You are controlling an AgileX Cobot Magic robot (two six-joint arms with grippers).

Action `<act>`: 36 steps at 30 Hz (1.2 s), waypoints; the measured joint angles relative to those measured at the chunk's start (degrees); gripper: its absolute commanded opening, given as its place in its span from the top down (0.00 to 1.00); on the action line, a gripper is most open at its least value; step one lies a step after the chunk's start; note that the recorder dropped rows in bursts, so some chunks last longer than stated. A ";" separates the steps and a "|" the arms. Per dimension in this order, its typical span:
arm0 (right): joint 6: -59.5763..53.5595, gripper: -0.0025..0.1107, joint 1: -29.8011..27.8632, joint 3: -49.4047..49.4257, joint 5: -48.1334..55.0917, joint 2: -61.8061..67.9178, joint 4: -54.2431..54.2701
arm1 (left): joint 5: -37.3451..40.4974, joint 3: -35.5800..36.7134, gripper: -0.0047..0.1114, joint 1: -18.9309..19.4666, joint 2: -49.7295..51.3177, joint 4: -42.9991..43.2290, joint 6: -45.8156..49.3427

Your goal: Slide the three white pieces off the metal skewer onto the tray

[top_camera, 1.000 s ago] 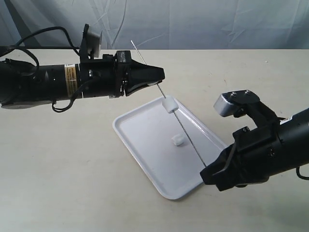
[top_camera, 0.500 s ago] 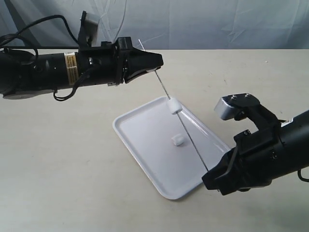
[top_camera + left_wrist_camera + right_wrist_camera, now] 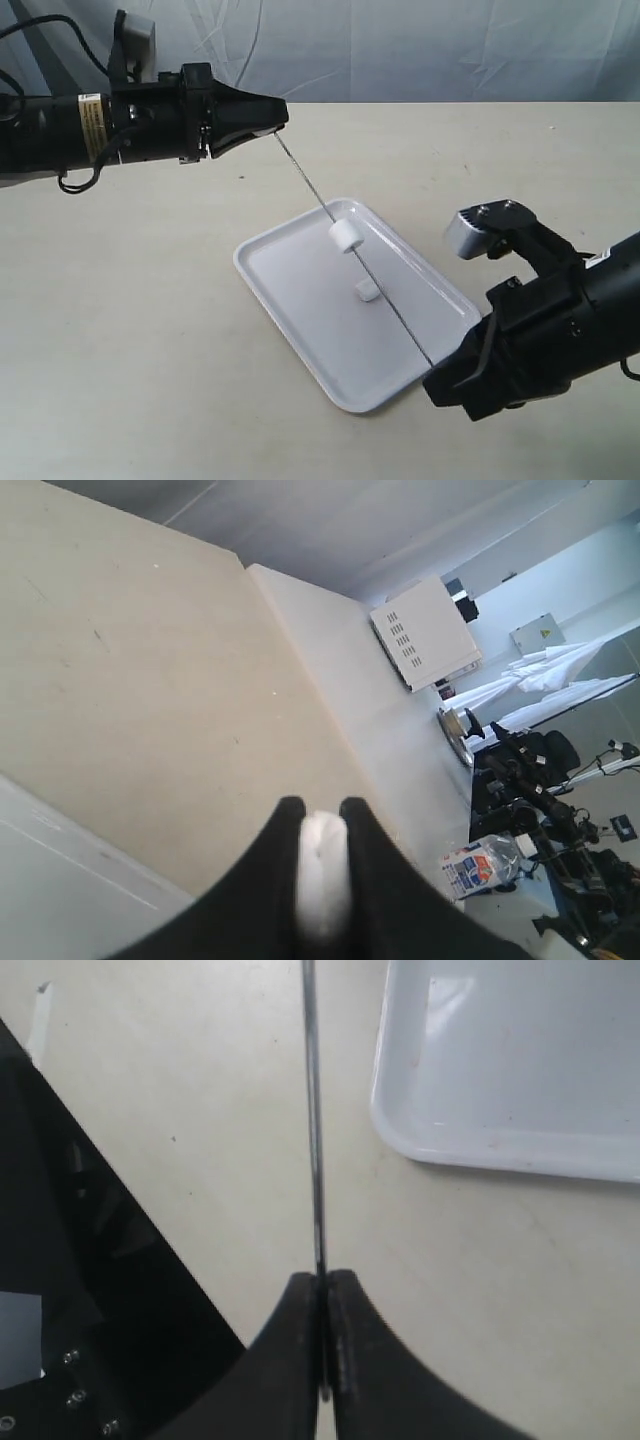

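Observation:
The metal skewer point(image 3: 385, 295) slants over the tray point(image 3: 290, 300), and my right gripper point(image 3: 432, 366) is shut on its lower end; the right wrist view shows the rod point(image 3: 313, 1110) pinched between the jaws of that gripper point(image 3: 322, 1278). One white piece point(image 3: 343, 237) sits threaded on the skewer above the tray. Another white piece point(image 3: 367, 291) lies loose on the tray. My left gripper point(image 3: 280, 118) is at the skewer's upper tip. Its jaws point(image 3: 320, 805) are shut on the third white piece point(image 3: 325, 870), which is hidden in the exterior view.
The tray's corner point(image 3: 500, 1070) lies just beyond the right gripper. The beige table point(image 3: 140, 330) stretches around the tray, with a wrinkled grey backdrop point(image 3: 420, 50) behind. The right arm's body point(image 3: 560, 320) hangs low past the tray's near right corner.
My left gripper has pulled left along the skewer to its upper tip. The threaded white piece has shifted slightly lower. The right gripper has sunk a little.

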 measured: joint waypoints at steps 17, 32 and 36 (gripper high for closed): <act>1.18 0.98 0.00 1.44 7.17 -2.95 -5.90 | 5.18 -4.80 0.96 6.59 7.58 19.19 -13.11; 2.30 0.98 0.00 1.44 5.68 -7.85 -5.15 | 3.71 -4.89 0.62 -8.60 19.98 7.81 -5.41; 2.44 0.98 0.00 1.44 5.30 -7.85 -5.15 | 5.75 -4.89 0.55 -8.30 20.76 8.06 -5.15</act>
